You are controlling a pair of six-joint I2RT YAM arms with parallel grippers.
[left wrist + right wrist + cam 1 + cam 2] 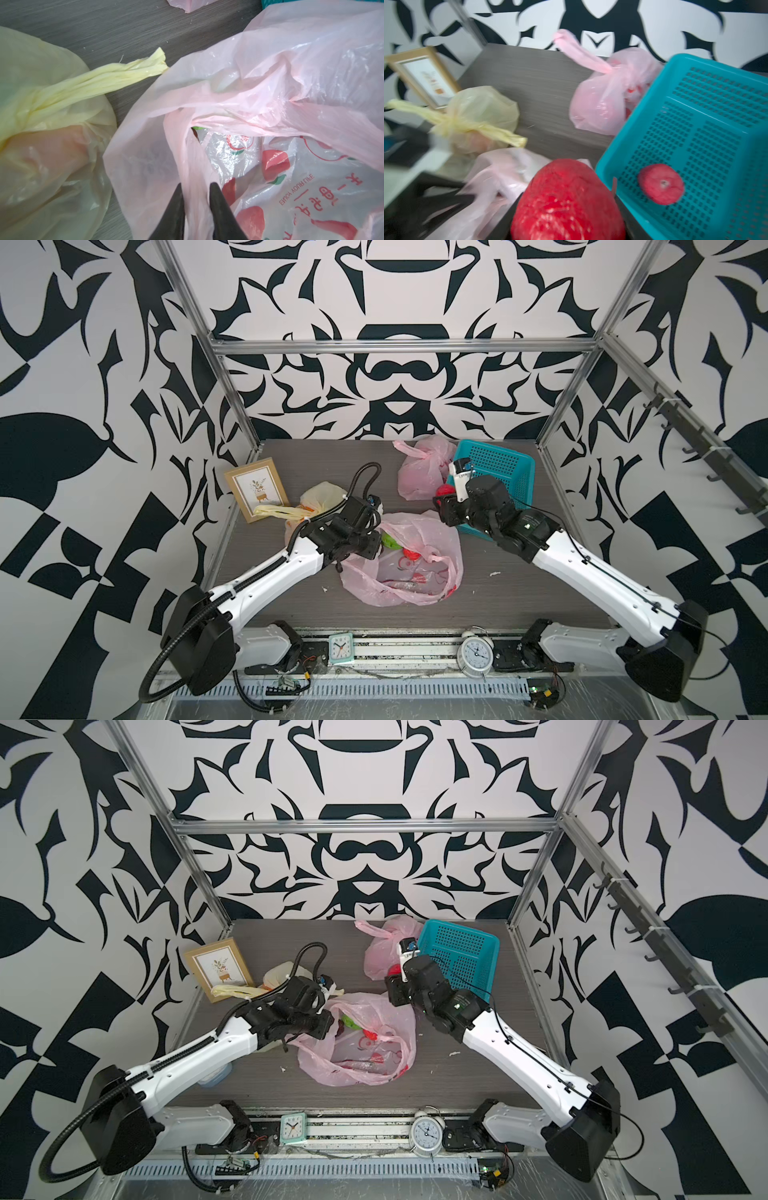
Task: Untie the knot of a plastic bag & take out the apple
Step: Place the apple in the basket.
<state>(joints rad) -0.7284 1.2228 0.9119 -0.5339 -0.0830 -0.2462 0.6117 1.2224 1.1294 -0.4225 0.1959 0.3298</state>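
Pinching a handle of the open translucent pink plastic bag, the left gripper crowds a knotted yellow plastic bag; the right gripper clasps the round red apple beside the teal perforated basket.

This is a robotics lab test cell. A grey wood-grain table is boxed in by an aluminium frame and walls printed with bold black-and-white shapes. A left arm and a right arm are mounted on a front rail, beside a slotted cable duct and a bare circuit board.
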